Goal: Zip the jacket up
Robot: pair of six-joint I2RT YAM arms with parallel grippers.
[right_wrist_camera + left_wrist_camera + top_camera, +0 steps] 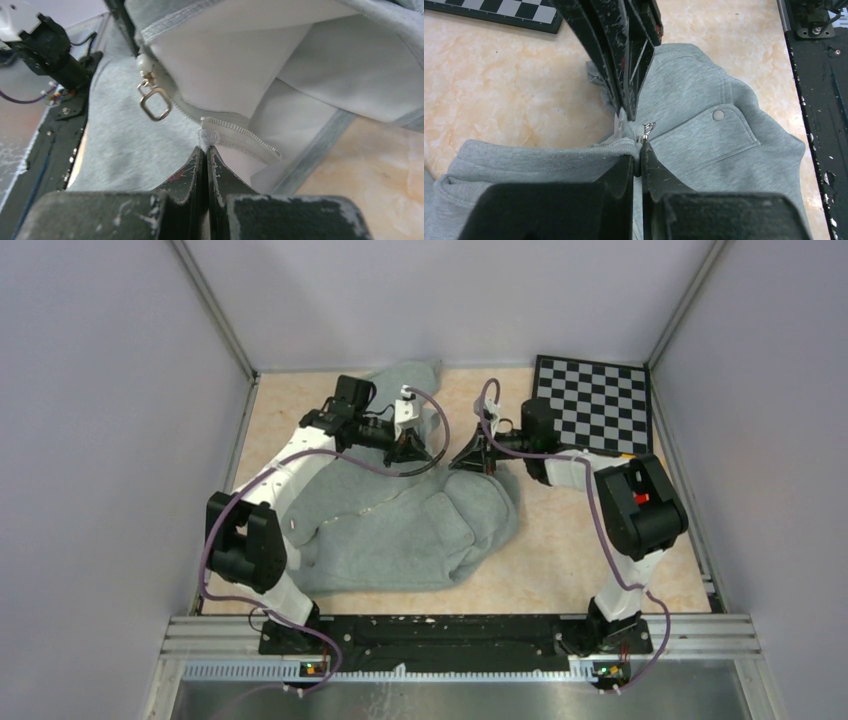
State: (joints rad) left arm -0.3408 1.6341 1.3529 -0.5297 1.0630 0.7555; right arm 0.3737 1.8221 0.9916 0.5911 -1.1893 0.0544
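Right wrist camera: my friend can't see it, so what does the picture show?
The right gripper, shut, pinches the end of the pale zipper tape of a grey jacket. A square metal pull ring dangles just above it to the left, and the peach table shows on the right.

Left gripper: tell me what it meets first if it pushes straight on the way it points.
The left gripper, shut on the soft light-grey fleece jacket, would probably meet the small metal zipper pull first, then the right gripper's black fingers just beyond.
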